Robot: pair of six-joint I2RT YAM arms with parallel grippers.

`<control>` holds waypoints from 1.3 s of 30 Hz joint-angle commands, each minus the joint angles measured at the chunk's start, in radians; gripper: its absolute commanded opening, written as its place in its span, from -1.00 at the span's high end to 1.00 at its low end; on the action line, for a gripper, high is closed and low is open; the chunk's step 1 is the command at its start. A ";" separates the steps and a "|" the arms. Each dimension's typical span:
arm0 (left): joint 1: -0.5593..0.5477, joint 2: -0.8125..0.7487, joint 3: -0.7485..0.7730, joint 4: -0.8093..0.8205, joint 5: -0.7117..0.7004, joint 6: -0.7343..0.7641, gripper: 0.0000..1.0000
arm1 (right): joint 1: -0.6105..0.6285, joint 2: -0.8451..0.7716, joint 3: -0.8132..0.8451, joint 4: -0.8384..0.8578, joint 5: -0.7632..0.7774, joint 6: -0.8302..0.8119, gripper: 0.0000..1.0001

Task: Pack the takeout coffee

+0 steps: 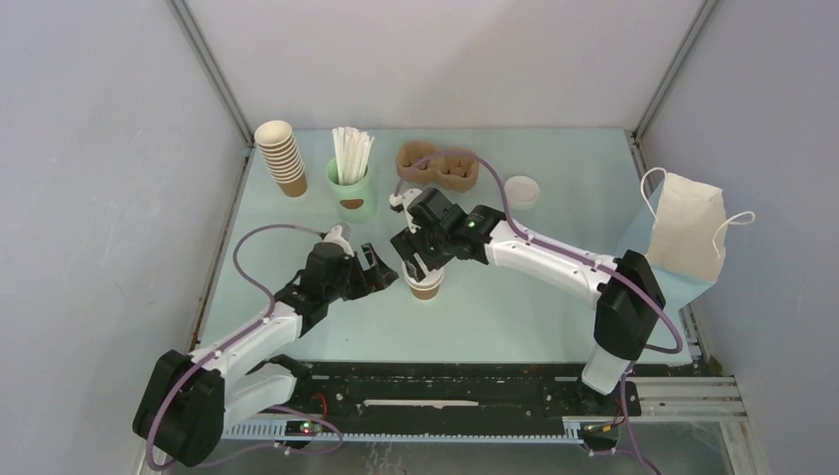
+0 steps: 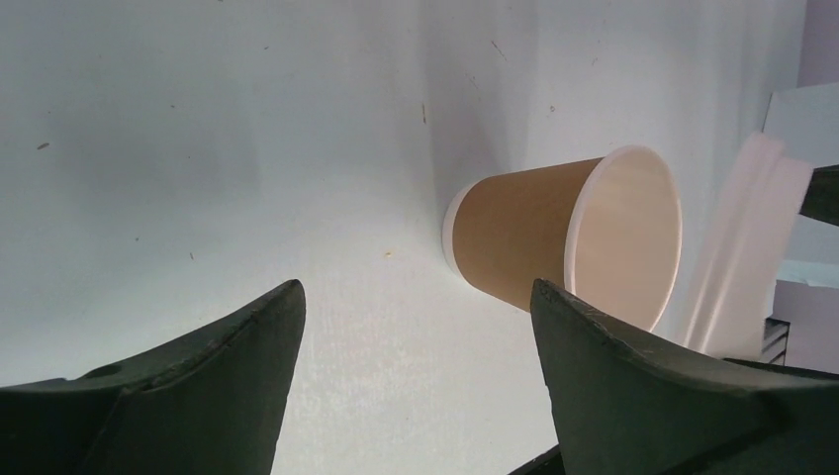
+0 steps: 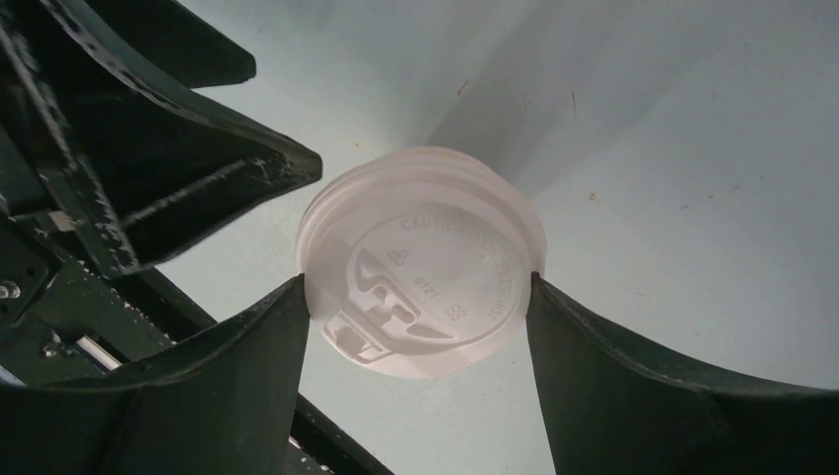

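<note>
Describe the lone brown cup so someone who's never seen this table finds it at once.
Look at the middle of the pale table. The brown cup stands there under the right gripper, which holds a white lid. Unlike the stacked cups at the far left, it stands alone.

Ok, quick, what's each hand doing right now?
Left hand: open, holding nothing.
Right hand: closed on the white lid.

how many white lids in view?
2. One lid held by the right gripper above the lidless brown cup; a second lid flat on the table, right of the pulp carrier. That one could be a stack.
</note>
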 commanded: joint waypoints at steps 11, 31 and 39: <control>0.006 -0.046 -0.079 0.064 -0.026 0.002 -0.78 | 0.017 0.148 0.230 -0.236 0.038 0.021 -0.58; 0.007 -0.069 -0.107 0.084 -0.012 -0.001 -0.78 | 0.006 0.251 0.347 -0.320 -0.001 0.002 -0.60; 0.009 -0.075 -0.107 0.084 -0.007 0.001 -0.79 | 0.000 0.264 0.369 -0.335 0.026 -0.001 -0.60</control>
